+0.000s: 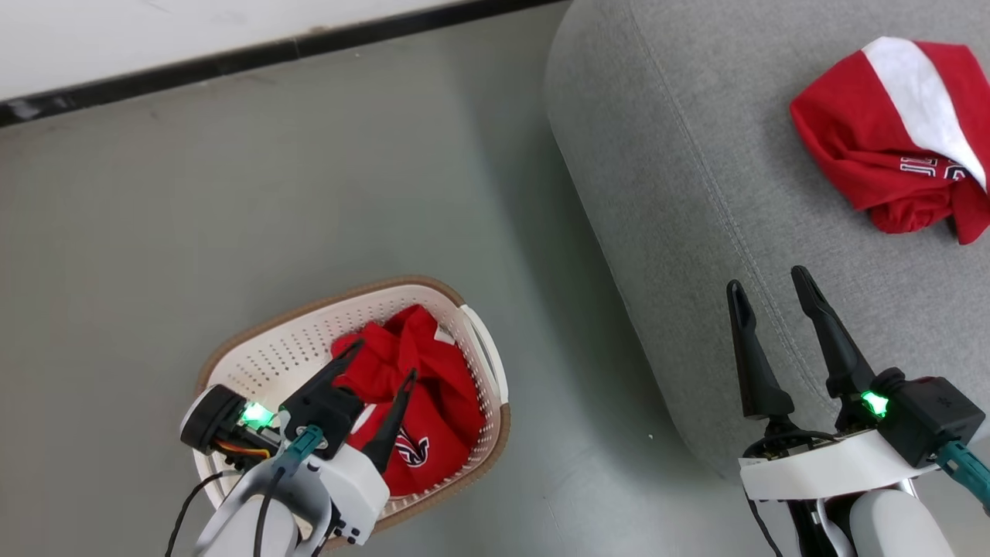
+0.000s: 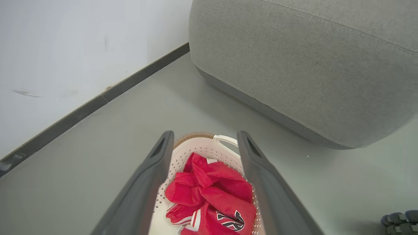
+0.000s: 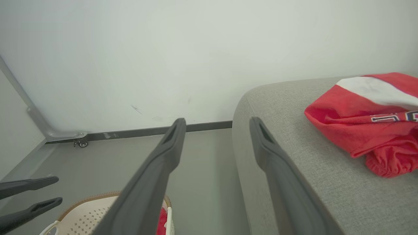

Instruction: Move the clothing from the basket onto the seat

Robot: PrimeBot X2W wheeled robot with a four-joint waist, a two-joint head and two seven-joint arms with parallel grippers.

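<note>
One red garment (image 1: 421,418) sits crumpled in the basket (image 1: 263,356), logo up. L gripper (image 1: 384,360) hangs right over it, fingers spread, nothing held; touching the cloth or not, can't tell. Basket's on the grey floor (image 1: 232,193), near the sofa (image 1: 696,193). Second red garment (image 1: 889,139), white stripe showing, lies bunched on the sofa top. R gripper (image 1: 767,278) is over the sofa's edge, fingers apart, empty, apart from that garment.
</note>
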